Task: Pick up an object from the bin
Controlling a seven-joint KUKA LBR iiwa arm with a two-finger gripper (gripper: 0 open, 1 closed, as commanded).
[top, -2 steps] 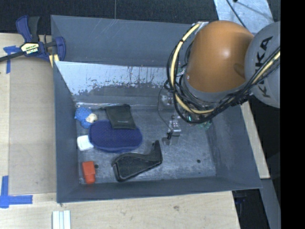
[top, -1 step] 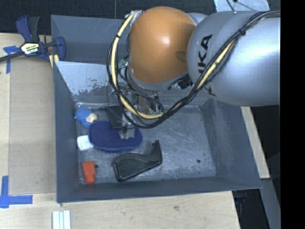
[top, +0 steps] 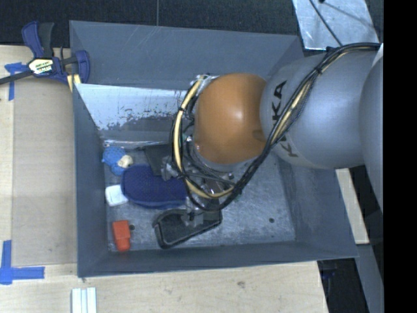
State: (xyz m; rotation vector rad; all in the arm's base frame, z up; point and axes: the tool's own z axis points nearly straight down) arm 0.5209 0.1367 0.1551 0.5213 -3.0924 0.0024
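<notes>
The gripper (top: 195, 212) is seen low in the grey metal bin (top: 306, 220), beneath the orange wrist cover (top: 228, 119) and its looped cables (top: 179, 126), near the middle of the floor towards the front wall. Directly under it and just in front lies a flat black object (top: 177, 230) with a rounded, loop-like outline; this is judged the likeliest thing to be picked, though contact with it cannot be confirmed. Whether the jaws are spread or pressed together cannot be told, since they are hidden by the wrist and cables. Just to the left, close against the black object's upper edge, a dark blue oval pad (top: 148, 186) is found; a small white block (top: 115, 195) lies at its left end; a small orange-red block (top: 121, 235) sits near the front left corner; a light blue lump (top: 116, 158) with a pale spot rests further back by the left wall. For the step to be done well, the grasp should be centred on a narrow part of the black object's rim rather than attempted across its whole width; the blue pad should be kept out of the closing path, so that only one thing is taken; the descent should be stopped before the bin floor is pressed; the lift should be made straight up, and the hold should be checked before the arm is carried clear of the walls.
</notes>
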